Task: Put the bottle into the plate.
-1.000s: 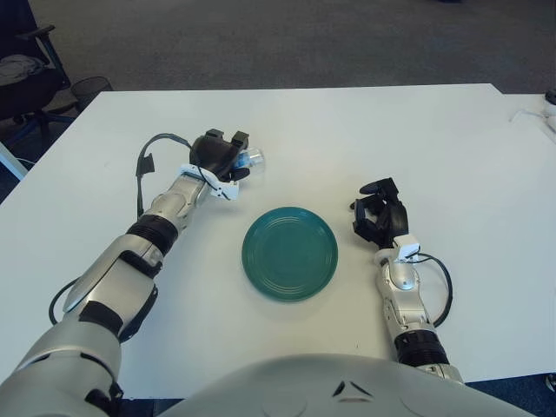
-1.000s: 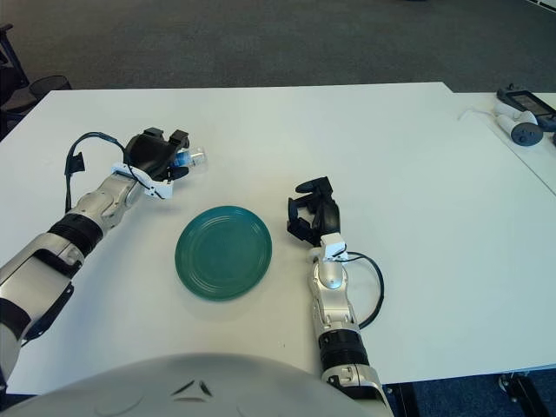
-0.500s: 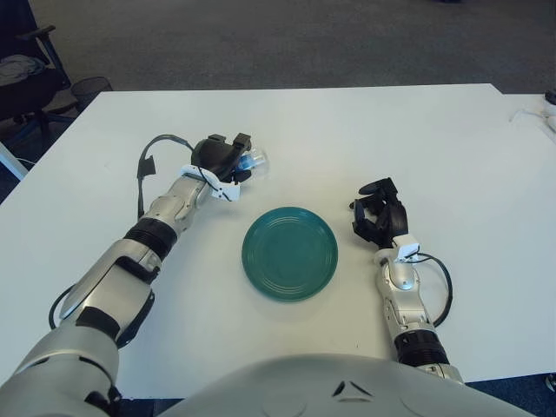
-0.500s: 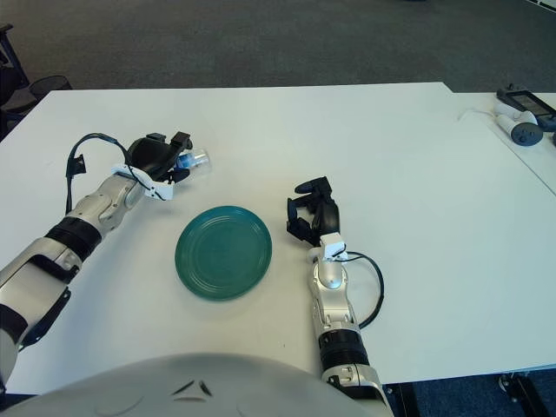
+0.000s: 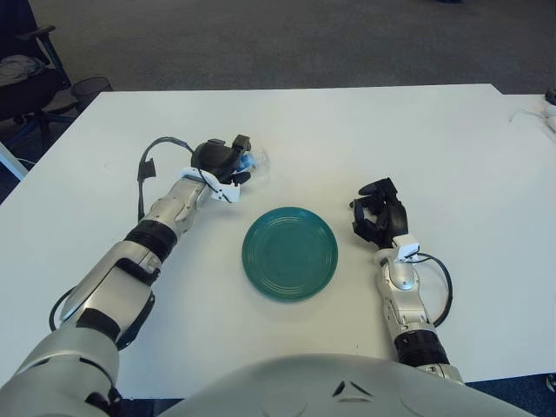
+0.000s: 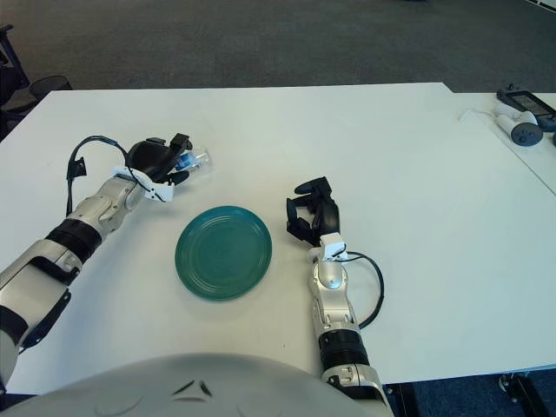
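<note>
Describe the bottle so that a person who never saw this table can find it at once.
On the white table, look beyond the green plate, to its left. There the left hand grasps the bottle: small, clear, with some blue, the only transparent thing there.

One bottle (image 5: pixel 254 160), one plate (image 5: pixel 289 253), two hands, one table (image 5: pixel 417 139).
</note>
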Controlling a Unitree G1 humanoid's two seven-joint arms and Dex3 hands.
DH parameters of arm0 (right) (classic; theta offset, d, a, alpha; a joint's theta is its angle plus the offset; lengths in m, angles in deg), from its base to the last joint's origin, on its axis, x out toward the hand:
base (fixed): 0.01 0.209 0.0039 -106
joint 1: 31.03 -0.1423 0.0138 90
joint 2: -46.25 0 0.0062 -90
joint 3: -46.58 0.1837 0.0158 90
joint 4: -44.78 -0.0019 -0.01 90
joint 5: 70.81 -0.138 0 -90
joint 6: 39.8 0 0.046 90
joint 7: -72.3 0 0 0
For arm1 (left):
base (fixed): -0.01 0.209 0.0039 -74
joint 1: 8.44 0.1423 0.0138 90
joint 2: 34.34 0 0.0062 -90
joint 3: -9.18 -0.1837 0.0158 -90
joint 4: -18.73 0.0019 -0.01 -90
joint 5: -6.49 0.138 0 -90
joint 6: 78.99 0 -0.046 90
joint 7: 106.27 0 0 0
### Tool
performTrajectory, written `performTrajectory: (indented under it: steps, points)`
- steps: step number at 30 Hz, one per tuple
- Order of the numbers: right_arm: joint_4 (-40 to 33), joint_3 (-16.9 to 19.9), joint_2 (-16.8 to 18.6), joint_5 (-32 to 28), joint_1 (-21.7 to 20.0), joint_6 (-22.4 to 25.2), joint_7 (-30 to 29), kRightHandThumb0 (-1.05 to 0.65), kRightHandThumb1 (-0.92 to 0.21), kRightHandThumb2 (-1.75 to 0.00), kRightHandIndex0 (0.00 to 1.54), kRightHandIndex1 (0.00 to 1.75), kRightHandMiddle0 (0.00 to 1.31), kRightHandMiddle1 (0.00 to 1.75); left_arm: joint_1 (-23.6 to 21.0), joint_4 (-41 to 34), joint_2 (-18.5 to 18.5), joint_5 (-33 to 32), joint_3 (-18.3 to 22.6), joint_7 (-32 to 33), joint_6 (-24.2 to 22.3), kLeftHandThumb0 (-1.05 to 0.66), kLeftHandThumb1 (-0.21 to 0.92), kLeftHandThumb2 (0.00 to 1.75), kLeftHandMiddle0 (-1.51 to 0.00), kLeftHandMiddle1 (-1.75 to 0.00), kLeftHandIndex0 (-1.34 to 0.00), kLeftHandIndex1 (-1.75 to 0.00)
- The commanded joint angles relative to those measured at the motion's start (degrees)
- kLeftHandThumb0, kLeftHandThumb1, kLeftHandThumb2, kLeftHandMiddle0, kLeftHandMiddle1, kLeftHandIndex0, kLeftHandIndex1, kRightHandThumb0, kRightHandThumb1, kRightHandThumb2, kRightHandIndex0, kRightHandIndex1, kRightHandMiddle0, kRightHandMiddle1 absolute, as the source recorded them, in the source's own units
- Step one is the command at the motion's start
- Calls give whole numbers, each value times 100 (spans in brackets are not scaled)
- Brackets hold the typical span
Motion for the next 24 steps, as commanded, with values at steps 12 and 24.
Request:
performTrajectory:
  steps: [12,24]
  points:
    - [538,27,57,-93,527,313,59,0,-65,-85,44,153,25,175,18,919,-351,112,-306,269,14,-105,92,119,-64,-175,-8,-122]
    - [454,25,64,-71,581,400,56,0,-64,-87,44,154,25,175,20,1092,-510,304,-644,128,-295,-102,92,123,-63,-171,-11,-126]
